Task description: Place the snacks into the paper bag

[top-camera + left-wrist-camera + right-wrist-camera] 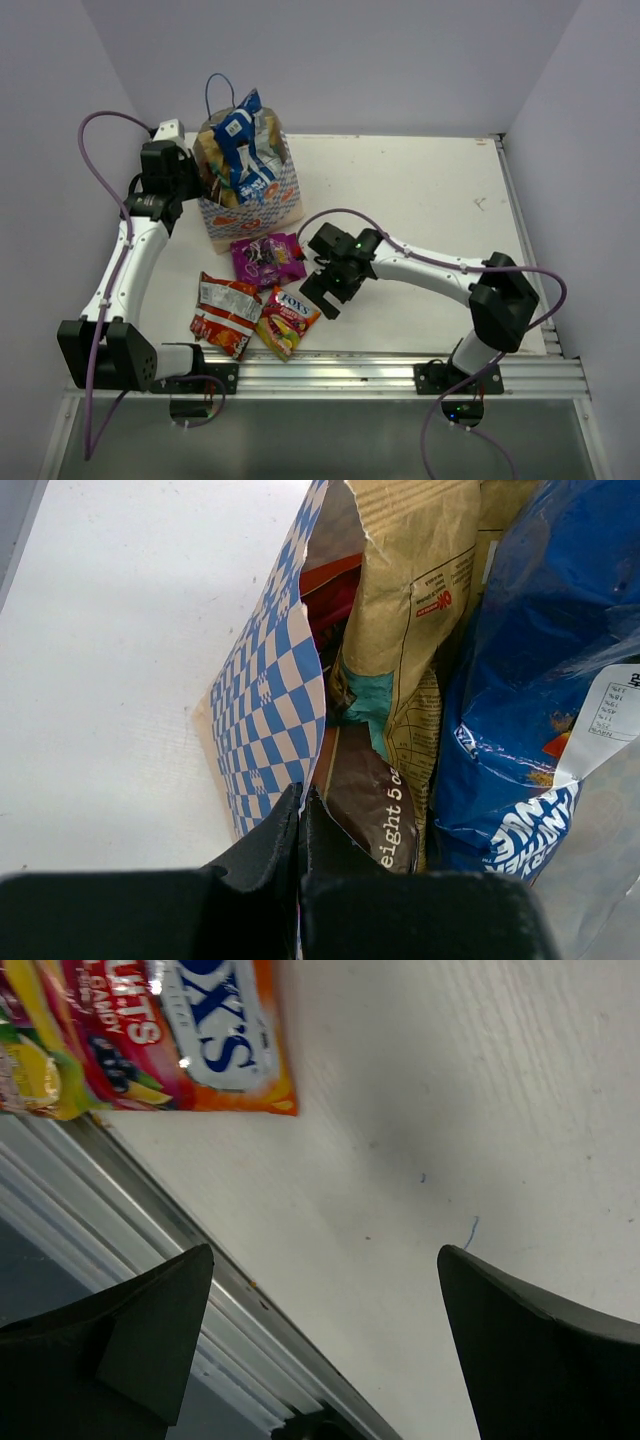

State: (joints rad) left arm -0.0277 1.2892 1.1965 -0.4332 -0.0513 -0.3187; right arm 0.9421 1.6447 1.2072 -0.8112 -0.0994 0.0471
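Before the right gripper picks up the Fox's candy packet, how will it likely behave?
The Fox's candy packet shines in the right wrist view, so it is probably slippery. It lies flat, so it is likely light and floppy, sagging if pinched at one corner.

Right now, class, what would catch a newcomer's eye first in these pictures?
The bag stands at the far left of the table, crammed with packets, a blue packet poking out on top and the left gripper pinching its rim. Near the front edge lie a purple packet, chips and candy, with the right gripper open beside the candy.
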